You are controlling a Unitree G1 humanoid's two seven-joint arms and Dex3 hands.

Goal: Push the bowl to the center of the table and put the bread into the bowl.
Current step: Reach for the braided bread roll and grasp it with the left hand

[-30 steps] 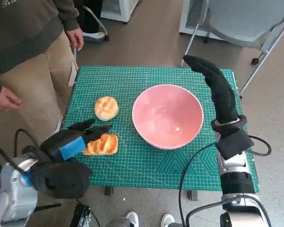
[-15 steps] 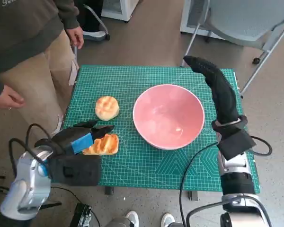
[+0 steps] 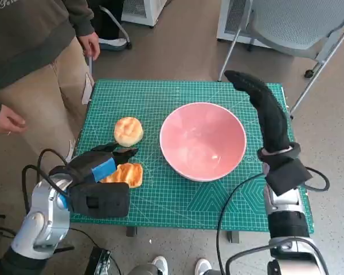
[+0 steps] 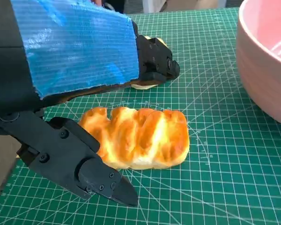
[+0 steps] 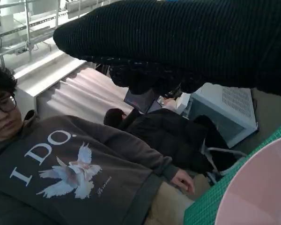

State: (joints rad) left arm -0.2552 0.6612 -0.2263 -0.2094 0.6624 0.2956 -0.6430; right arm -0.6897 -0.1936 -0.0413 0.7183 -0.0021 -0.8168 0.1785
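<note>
A pink bowl (image 3: 202,140) stands right of the middle of the green mat (image 3: 160,94). My right hand (image 3: 259,98), in its black glove, is stretched out beside the bowl's right rim and holds nothing. A long golden bread (image 3: 126,173) lies near the mat's front left, and a round roll (image 3: 128,130) lies just beyond it. My left hand (image 3: 97,168) hovers at the long bread. In the left wrist view its fingers (image 4: 154,58) and thumb (image 4: 86,168) stand apart on either side of the bread (image 4: 136,137), which rests on the mat. The bowl's wall (image 4: 267,65) is close by.
A person (image 3: 28,63) stands at the table's left edge, with one of their hands (image 3: 92,44) near the far left corner; the right wrist view also shows a person (image 5: 70,178). A grey chair (image 3: 298,26) stands beyond the far right corner. Cables hang by both forearms.
My left arm has come down and a little forward, bringing the hand closer over the long bread. The bowl, both breads and the right hand have hardly moved.
</note>
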